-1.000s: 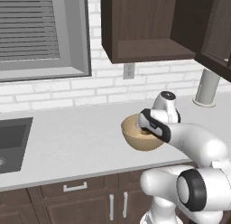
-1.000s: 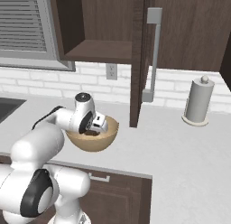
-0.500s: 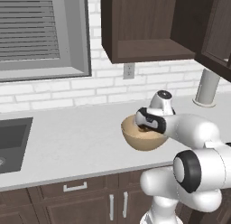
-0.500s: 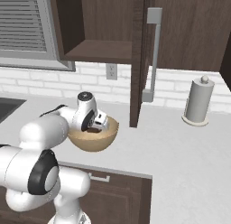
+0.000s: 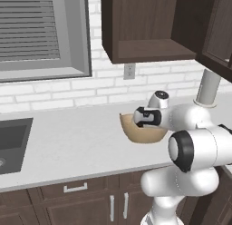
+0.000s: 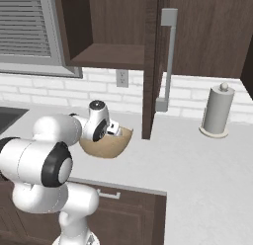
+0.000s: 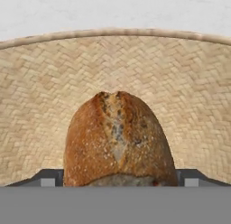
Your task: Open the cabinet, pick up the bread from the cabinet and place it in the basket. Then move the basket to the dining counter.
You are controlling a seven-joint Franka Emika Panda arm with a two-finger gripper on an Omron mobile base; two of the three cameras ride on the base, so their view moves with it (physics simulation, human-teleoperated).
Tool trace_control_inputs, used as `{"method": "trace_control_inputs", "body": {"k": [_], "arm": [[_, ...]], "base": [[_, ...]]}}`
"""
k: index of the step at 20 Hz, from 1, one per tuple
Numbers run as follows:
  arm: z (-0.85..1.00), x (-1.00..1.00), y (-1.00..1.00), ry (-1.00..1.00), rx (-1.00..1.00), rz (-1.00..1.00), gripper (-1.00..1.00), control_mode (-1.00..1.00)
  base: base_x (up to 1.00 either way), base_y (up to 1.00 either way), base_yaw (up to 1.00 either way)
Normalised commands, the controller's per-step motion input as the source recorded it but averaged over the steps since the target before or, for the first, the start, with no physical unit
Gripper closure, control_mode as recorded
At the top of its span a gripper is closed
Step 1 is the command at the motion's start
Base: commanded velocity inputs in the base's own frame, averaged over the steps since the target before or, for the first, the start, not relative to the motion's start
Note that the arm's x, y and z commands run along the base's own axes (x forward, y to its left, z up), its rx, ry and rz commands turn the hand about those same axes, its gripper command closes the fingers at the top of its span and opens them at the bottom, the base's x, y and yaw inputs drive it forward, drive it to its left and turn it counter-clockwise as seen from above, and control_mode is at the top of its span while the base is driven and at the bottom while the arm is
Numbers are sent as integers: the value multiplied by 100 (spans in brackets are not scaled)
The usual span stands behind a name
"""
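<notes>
The tan woven basket (image 5: 144,134) (image 6: 105,148) stands on the light grey worktop under the cabinet (image 5: 149,24), whose solid wooden door (image 6: 150,66) hangs open. My gripper (image 5: 136,118) (image 6: 116,132) reaches down inside the basket. In the hand view the golden-brown bread (image 7: 118,137) sits between my fingertips (image 7: 48,179), which touch it on both sides, with the basket's weave (image 7: 180,83) close behind it. My gripper (image 7: 119,179) is shut on the bread. From the base views the hand hides the bread.
A paper towel roll on its stand (image 6: 216,110) (image 5: 207,85) is at the right by the brick wall. The sink (image 5: 11,142) lies far left below the window (image 5: 41,33). The open door's silver handle (image 6: 168,56) hangs just right of the basket.
The hand has shifted slightly inside the basket and the arm's elbow has risen. The basket has moved slightly.
</notes>
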Motion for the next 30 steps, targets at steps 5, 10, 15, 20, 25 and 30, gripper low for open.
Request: {"method": "trace_control_inputs", "body": {"k": [5, 10, 15, 20, 25, 30], "arm": [[-27, 3, 0, 0, 0, 0, 100, -100], [6, 0, 0, 0, 0, 0, -100, -100], [20, -10, 0, 0, 0, 0, -100, -100], [28, -14, 0, 0, 0, 0, -100, -100], [13, -6, 0, 0, 0, 0, -100, -100], [16, -29, 0, -1, 0, -1, -100, -100]], "base": [[0, 0, 0], [0, 0, 0], [0, 0, 0], [0, 0, 0], [0, 0, 0], [0, 0, 0]]}}
